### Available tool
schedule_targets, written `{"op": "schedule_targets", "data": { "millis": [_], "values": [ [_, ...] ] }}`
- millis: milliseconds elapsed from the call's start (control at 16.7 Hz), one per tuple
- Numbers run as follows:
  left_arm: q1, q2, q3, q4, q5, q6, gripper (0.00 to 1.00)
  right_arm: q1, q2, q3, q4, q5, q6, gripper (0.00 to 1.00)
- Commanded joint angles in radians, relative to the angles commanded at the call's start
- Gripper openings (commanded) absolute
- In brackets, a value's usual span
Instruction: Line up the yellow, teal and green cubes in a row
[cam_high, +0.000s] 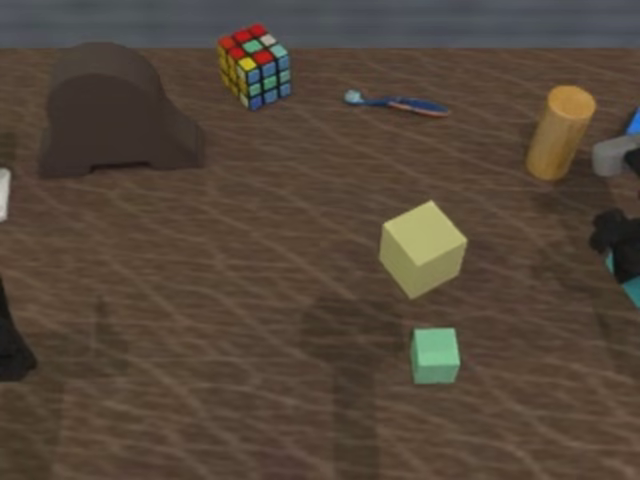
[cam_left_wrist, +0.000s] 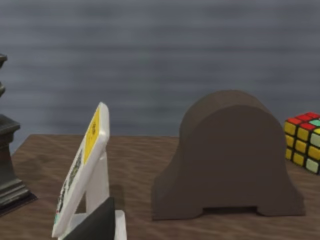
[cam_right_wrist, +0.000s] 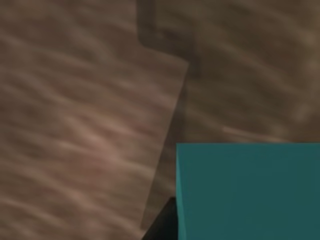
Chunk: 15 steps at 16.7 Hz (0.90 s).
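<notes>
The pale yellow cube rests right of the table's centre, turned slightly askew. The smaller mint green cube lies just in front of it, a small gap between them. Only a sliver of the teal cube shows at the right edge in the top view, under my right gripper. In the right wrist view the teal cube fills the near corner, with one dark finger against its side and its shadow falling on the table. My left gripper stays parked at the left edge.
A brown arch-shaped block stands at the back left, a multicoloured puzzle cube behind the centre, and a toothbrush to its right. An orange-yellow cylinder and a grey object are at the back right. A white tilted device stands near the left arm.
</notes>
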Motion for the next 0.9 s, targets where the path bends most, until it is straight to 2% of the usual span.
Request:
{"op": "schedule_targets", "data": {
  "millis": [300,480,660,900],
  "values": [
    [0.0,0.0,0.0,0.0,0.0,0.0,1.0,0.007,0.009,0.006,-0.001,0.0,0.014,0.0],
    [0.0,0.0,0.0,0.0,0.0,0.0,1.0,0.083,0.041,0.054,-0.025,0.002,0.109,0.0],
    [0.0,0.0,0.0,0.0,0.0,0.0,1.0,0.208,0.089,0.124,-0.064,0.005,0.297,0.0],
    [0.0,0.0,0.0,0.0,0.0,0.0,1.0,0.414,0.149,0.229,-0.118,0.01,0.63,0.0]
  ]
}}
